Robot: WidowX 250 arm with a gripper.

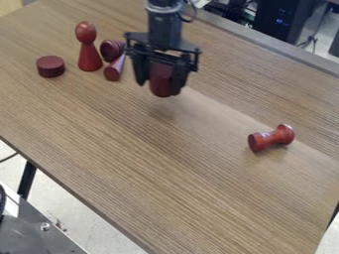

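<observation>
The black gripper (161,85) hangs over the upper middle of the wooden table, shut on a dark red rounded piece (161,79). Its lower end shows between the fingers, raised above the surface; the upper part is hidden. Left of the gripper, a red cone-like piece (114,68) lies on its side, with a dark red ridged piece (112,49) just behind it. Beside them stands an upright red figure (88,47) with an oval head. Farther left is a short red cylinder (50,66). A red spool-shaped piece (271,138) lies on its side at the right.
The wooden table (155,163) has its front edge running diagonally from left to bottom middle. A metal plate (33,230) is at the lower left, beyond that edge. Dark equipment (286,20) stands behind the table at the upper right.
</observation>
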